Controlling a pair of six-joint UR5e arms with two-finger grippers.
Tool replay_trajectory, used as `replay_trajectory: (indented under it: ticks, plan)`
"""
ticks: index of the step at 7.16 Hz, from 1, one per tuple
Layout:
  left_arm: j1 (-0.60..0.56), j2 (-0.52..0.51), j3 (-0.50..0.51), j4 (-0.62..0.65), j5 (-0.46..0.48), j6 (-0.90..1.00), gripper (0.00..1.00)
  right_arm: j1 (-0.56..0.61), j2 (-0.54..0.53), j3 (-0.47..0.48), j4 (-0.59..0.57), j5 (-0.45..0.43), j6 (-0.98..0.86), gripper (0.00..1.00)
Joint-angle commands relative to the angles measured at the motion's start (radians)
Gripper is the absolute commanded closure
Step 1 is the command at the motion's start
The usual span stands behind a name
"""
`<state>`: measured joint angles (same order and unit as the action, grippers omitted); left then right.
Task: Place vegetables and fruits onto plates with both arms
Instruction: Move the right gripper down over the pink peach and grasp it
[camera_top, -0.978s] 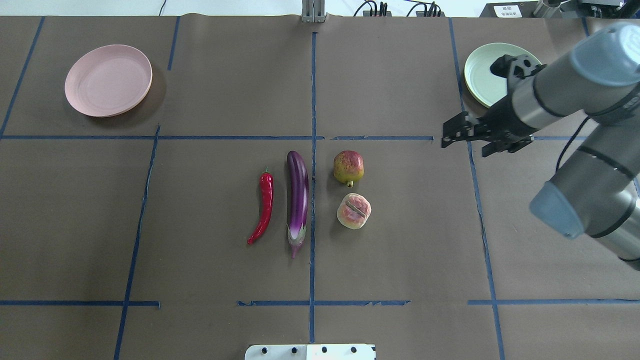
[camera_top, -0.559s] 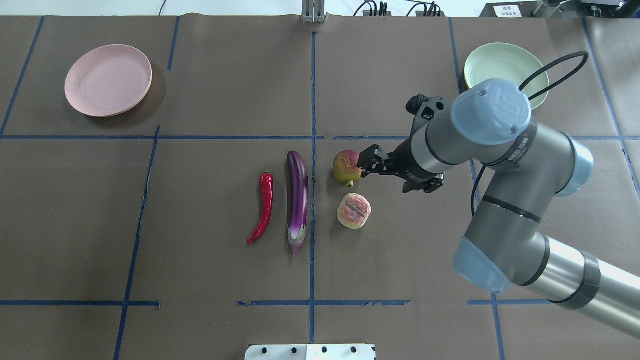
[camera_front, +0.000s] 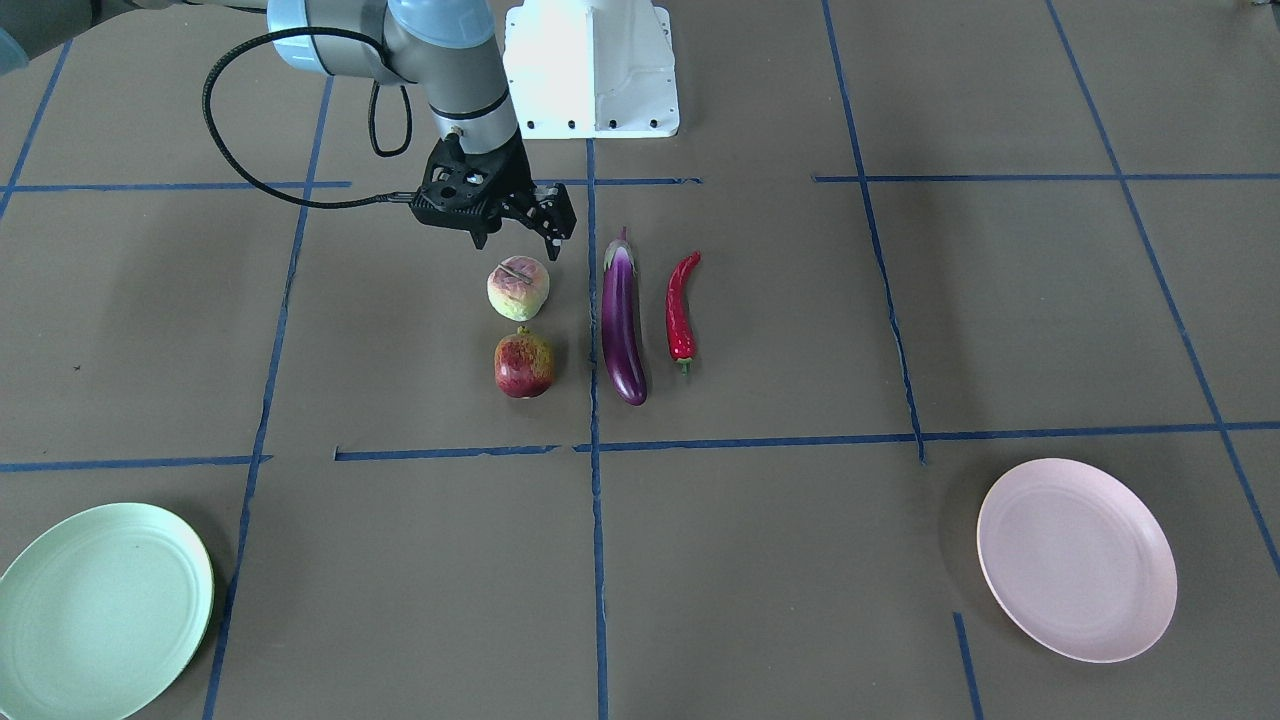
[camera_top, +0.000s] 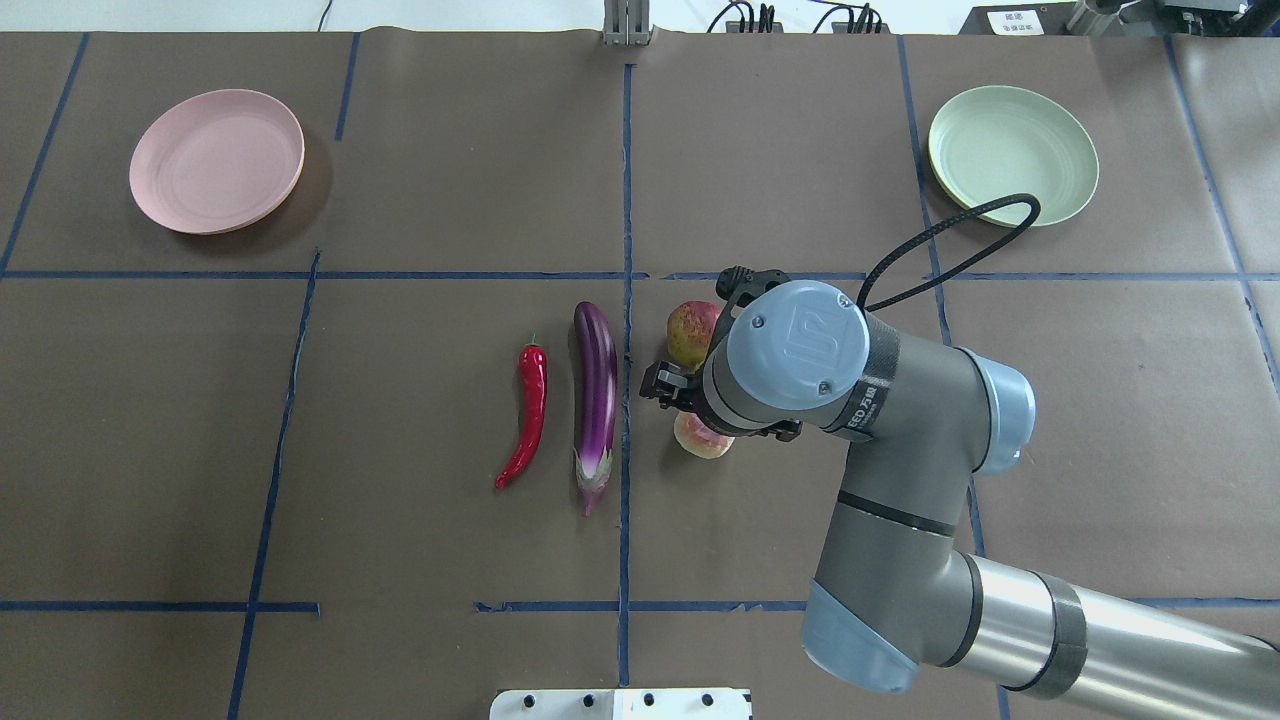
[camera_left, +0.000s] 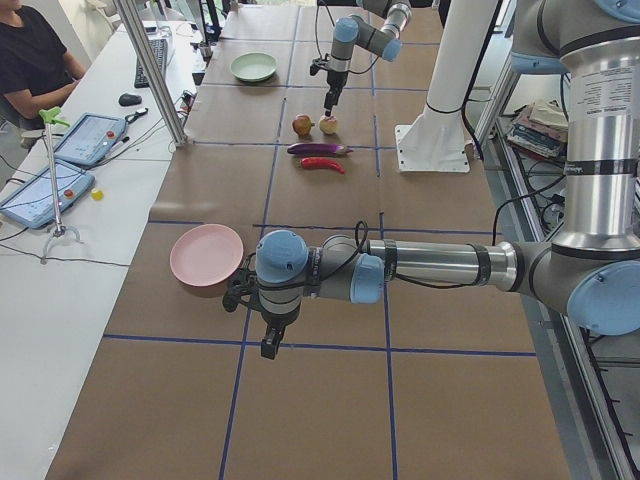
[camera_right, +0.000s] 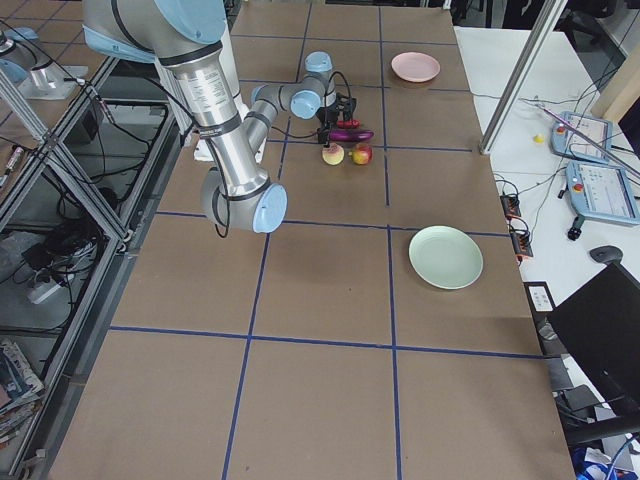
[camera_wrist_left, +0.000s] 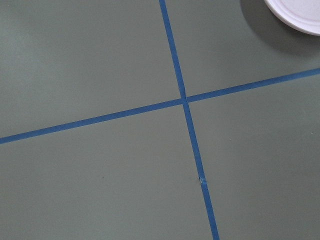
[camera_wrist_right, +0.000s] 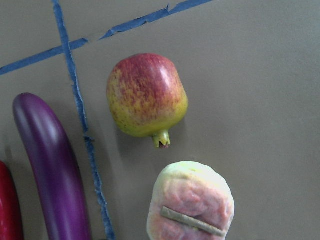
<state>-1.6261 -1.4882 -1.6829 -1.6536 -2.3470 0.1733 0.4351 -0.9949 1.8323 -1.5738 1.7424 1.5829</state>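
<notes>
"Produce bunched at the middle of the table (camera_top: 400, 500), plates out at the corners. Why like that?"

"It reads as a starting layout. The chili pepper (camera_top: 527, 412) and eggplant (camera_top: 595, 400) lie side by side on one side of the blue tape line (camera_top: 625, 180), the pomegranate (camera_front: 524, 363) and peach (camera_front: 518, 288) on the other. Nothing touches. My guess is vegetables for one arm, fruits for the other."

"And the right gripper (camera_front: 515, 238)?"

"It hangs just above the peach, a little toward the robot's base, fingers spread with nothing between them. Its wrist camera looks down on the pomegranate, with its crown pointing at the peach. I'd judge it is lining up to descend on the peach, the fruit nearer the base."

"The left gripper (camera_left: 270, 345)?"

"Well apart from all that, high over bare table near the pink plate (camera_left: 205, 255). Only the side view shows it, so I cannot tell whether it is open or closed. Its wrist camera catches just the plate's rim and crossed tape lines."

"What's in the plates?"

"Nothing in either. The mint-green plate (camera_top: 1012, 152) sits on the robot's right at the far side of the table, the pink one on its left, each well apart from the produce. All four pieces lie on the table, so no placing is done yet."
</notes>
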Motion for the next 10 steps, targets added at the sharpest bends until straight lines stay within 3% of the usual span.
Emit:
replay_trajectory:
  ticks: [1,7,8,9,10]
  plan:
    - [0.000,0.000,-0.001,0.000,0.000,0.000,0.00,-0.006,0.016,-0.042,-0.029,-0.043,0.032,0.01]
    - [0.000,0.008,-0.008,0.000,0.000,0.000,0.00,-0.019,0.059,-0.168,-0.014,-0.055,0.075,0.01]
    - [0.000,0.008,-0.008,0.000,0.000,0.000,0.00,-0.021,0.061,-0.174,-0.012,-0.053,0.074,0.07]
    - [0.000,0.008,-0.008,0.000,-0.002,0.000,0.00,-0.021,0.061,-0.168,-0.011,-0.053,0.081,0.55]
    - [0.000,0.008,-0.009,0.000,-0.002,0.000,0.00,-0.019,0.053,-0.162,-0.012,-0.053,0.081,0.90]
